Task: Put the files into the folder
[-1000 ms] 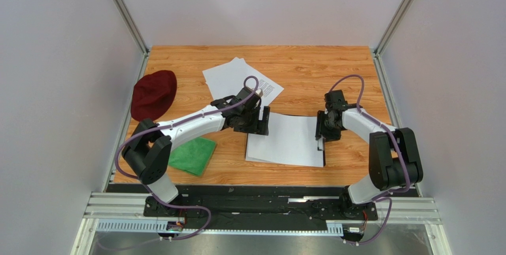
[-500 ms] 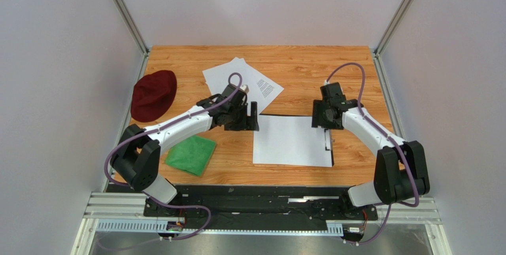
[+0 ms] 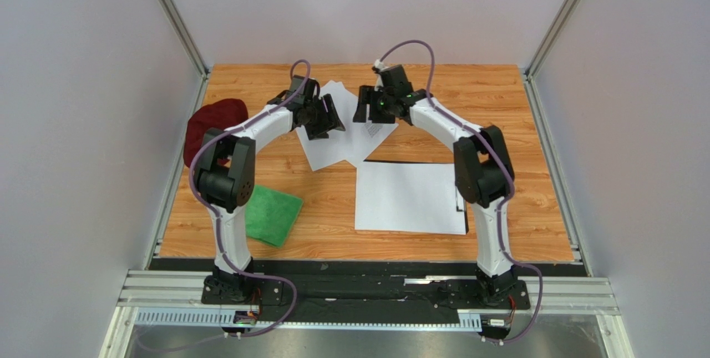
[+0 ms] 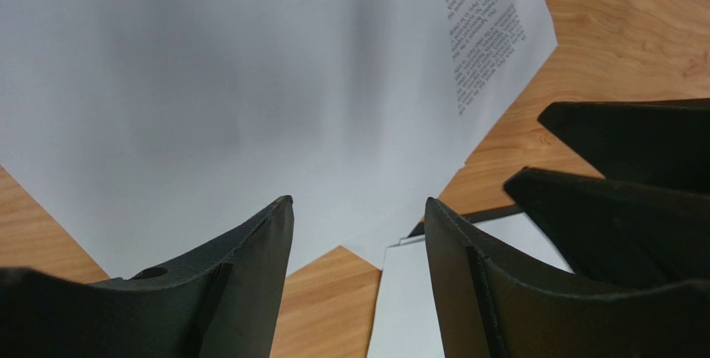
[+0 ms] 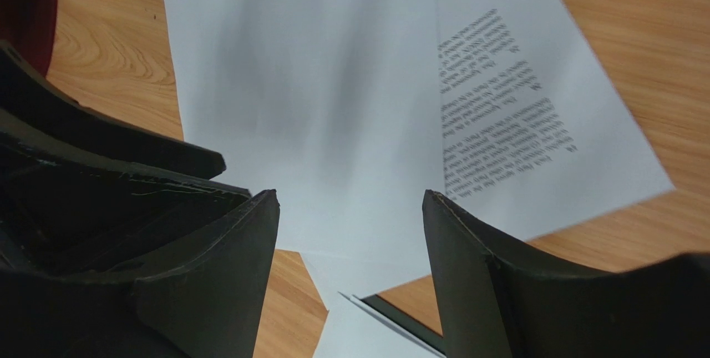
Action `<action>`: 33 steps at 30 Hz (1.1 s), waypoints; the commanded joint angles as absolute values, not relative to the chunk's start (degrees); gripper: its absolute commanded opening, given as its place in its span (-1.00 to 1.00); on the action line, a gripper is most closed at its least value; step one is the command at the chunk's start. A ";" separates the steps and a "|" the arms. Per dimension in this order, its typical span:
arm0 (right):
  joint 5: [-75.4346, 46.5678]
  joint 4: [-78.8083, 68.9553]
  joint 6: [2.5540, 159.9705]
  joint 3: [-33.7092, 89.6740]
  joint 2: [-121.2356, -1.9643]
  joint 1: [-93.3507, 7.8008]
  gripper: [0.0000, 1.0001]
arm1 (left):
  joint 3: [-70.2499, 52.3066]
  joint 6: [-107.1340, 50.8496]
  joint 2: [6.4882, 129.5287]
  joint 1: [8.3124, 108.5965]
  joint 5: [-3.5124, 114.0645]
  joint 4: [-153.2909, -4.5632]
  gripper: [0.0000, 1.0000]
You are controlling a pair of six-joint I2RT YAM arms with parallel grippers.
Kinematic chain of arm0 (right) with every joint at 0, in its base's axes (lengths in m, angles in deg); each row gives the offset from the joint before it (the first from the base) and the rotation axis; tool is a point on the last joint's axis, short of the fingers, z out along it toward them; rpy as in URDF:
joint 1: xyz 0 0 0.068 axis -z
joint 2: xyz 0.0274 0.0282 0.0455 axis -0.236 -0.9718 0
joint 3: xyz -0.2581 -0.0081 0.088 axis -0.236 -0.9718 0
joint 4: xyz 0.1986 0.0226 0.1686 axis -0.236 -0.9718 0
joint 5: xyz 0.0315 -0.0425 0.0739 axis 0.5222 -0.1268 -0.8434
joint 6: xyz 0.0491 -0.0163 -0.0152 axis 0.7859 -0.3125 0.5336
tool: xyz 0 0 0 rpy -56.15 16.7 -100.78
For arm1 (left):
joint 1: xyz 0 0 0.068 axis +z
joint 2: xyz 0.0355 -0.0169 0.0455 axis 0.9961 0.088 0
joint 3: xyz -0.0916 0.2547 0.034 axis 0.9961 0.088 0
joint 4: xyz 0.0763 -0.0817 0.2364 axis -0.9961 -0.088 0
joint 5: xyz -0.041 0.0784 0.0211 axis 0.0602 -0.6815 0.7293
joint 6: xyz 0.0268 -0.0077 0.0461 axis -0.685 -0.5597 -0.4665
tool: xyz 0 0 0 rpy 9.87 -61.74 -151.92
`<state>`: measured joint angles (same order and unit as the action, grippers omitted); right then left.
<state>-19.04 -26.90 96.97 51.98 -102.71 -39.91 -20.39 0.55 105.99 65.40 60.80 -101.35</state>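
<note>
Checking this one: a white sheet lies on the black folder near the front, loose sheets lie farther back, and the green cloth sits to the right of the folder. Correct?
Not quite. The green cloth sits to the left of the folder, not the right, as the top external view shows. A white sheet does lie on the folder, with loose sheets farther back.

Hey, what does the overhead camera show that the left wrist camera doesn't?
Only the overhead view: the dark red hat and the green cloth at the table's left side. Only the left wrist view: the left gripper close up, jaws apart with nothing between them. Both: the loose files on the wood, the sheet lying on the folder, whose black edge shows, and the right gripper.
</note>
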 commanded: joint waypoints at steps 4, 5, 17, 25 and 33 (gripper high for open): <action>-15.95 -33.42 88.60 64.14 -111.21 -42.21 0.35 | -22.06 4.04 110.02 65.62 61.44 -101.42 0.35; -15.59 -33.51 87.73 64.23 -112.00 -42.39 0.35 | -21.80 4.40 110.11 65.62 61.34 -101.07 0.35; -13.47 -35.62 84.82 63.80 -115.61 -44.23 0.35 | -16.88 8.44 110.28 65.71 61.51 -96.77 0.33; -17.42 -32.99 88.24 62.48 -114.91 -44.23 0.34 | -16.26 9.23 111.34 65.71 62.39 -95.71 0.34; -31.11 -23.43 98.34 58.44 -113.59 -41.51 0.35 | -14.94 9.67 111.17 65.71 62.84 -94.39 0.33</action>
